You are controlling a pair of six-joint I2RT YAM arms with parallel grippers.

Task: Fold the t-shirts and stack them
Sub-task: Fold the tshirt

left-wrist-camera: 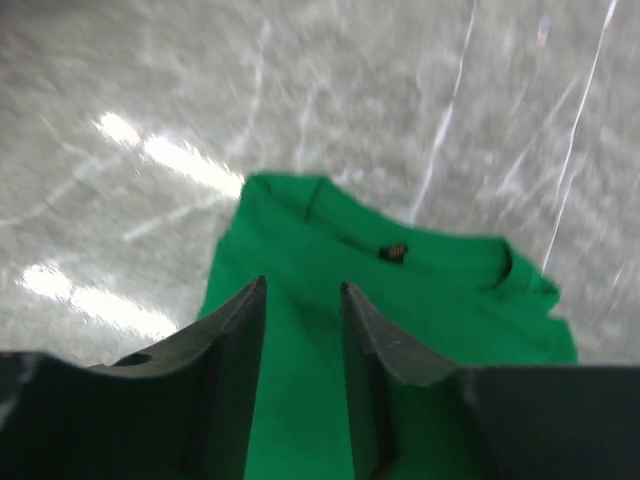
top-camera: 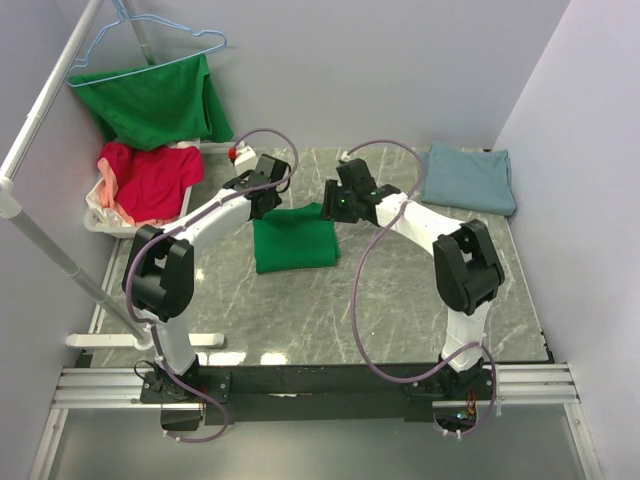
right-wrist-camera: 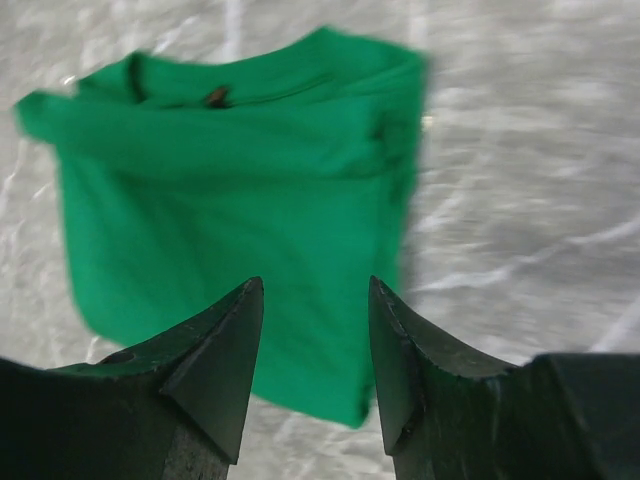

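Finds the folded green t-shirt (top-camera: 293,243) flat at the middle of the marbled table (top-camera: 400,310), just to the near side of both grippers and between them. Places the left gripper (top-camera: 262,190) above the cloth's far left corner and the right gripper (top-camera: 345,200) above its far right corner, about equally near and touching nothing. Shows both sets of jaws parted in the wrist views, with nothing between them but green cloth lower down (blurred in both, so no telling the finer creases). Reads the packet's long axis as running left to right across the table, a little wider than deep. Looks tidy: a squarish rectangle with fairly straight edges, a collar and a small dark tag (left-wrist-camera: 393,252) turned up on top, and one layered edge a touch uneven in the right wrist view. Judges the fold done and the stacking not yet. Notes a folded blue-grey t-shirt (top-camera: 468,176) at the far right corner, well apart from the green one and on the right arm's side, likely the base of the stack. Makes the right gripper the nearer one for carrying across, though probably calls for both, one at each end, to lift the packet without spilling it. Leaves a second green t-shirt (top-camera: 155,100) hanging at far left, and a red t-shirt (top-camera: 155,180) in a white basket (top-camera: 95,222) beneath it.
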